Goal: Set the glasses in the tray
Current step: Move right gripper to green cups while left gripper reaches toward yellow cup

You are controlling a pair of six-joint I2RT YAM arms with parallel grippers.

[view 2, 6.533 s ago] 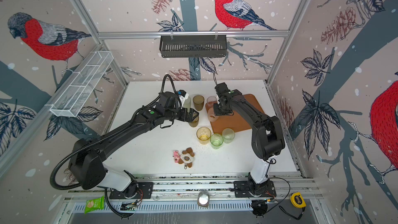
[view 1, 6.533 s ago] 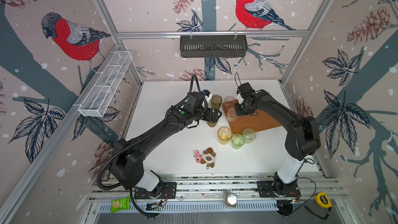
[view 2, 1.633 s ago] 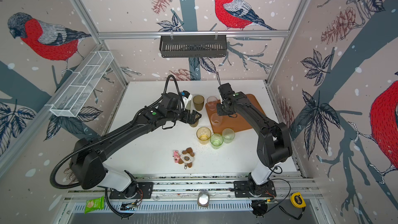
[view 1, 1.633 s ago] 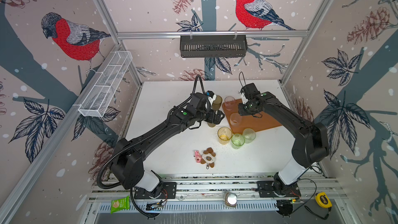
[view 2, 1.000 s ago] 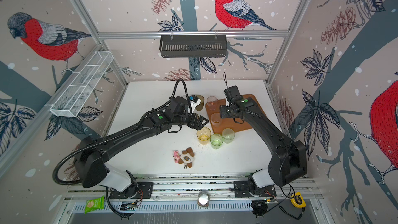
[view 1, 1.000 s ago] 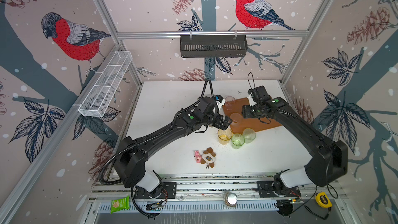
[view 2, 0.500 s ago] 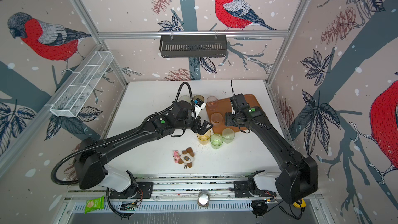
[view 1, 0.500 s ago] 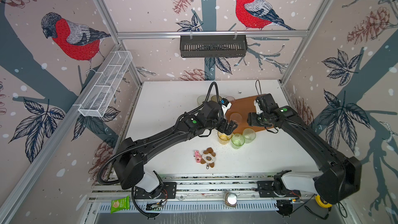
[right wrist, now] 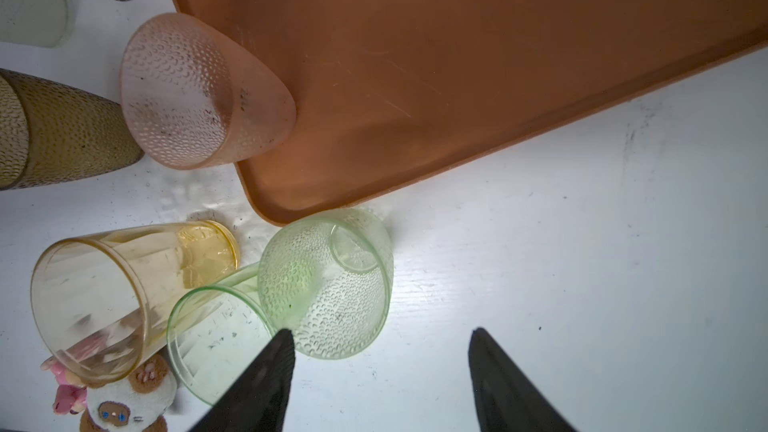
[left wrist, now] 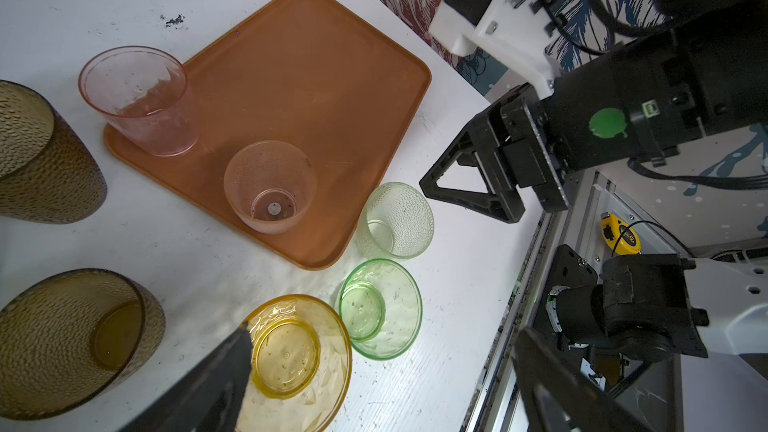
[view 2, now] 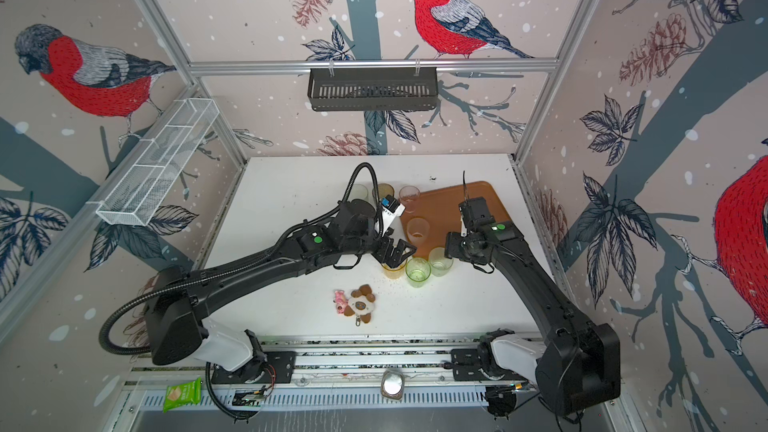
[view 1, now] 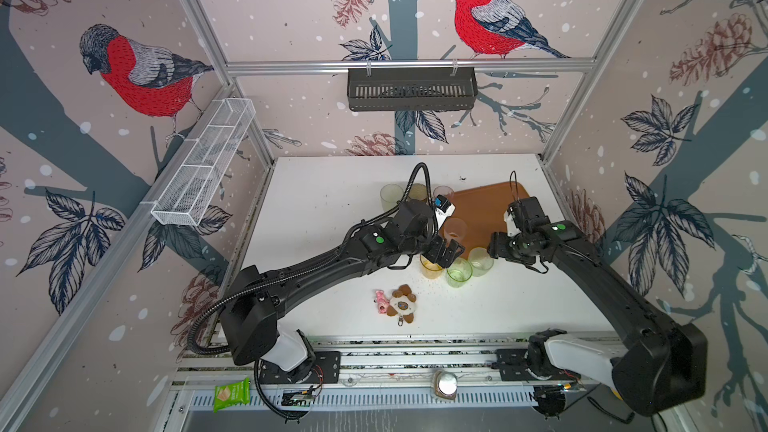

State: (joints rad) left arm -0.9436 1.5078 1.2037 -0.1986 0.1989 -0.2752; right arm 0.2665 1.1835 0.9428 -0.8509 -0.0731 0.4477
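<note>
The orange-brown tray (view 1: 494,205) (left wrist: 324,76) holds a frosted pink glass (view 1: 455,229) (left wrist: 270,187) and, at its far corner, a clear pink glass (view 1: 443,193) (left wrist: 137,97). Just off its near corner stand a yellow glass (view 1: 430,270) (left wrist: 291,351), a green glass (view 1: 458,272) (right wrist: 216,338) and a pale dimpled green glass (view 1: 480,260) (right wrist: 328,280). My left gripper (view 1: 449,253) (left wrist: 382,332) hangs open over the yellow and green glasses. Beside the dimpled glass my right gripper (view 1: 494,245) (right wrist: 380,332) is open and empty. Brown glasses (left wrist: 70,342) stand left of the tray.
A plush keychain (view 1: 397,303) lies near the table's front. On the back wall hangs a black slotted basket (view 1: 411,89), on the left wall a white mesh basket (view 1: 203,164). A cream glass (view 1: 390,195) stands beside the brown ones. The metal rail (view 1: 415,351) borders the front edge.
Both grippers came toward the front. The left moved from the brown glasses to above the yellow one; the right drew back off the tray to the dimpled green glass.
</note>
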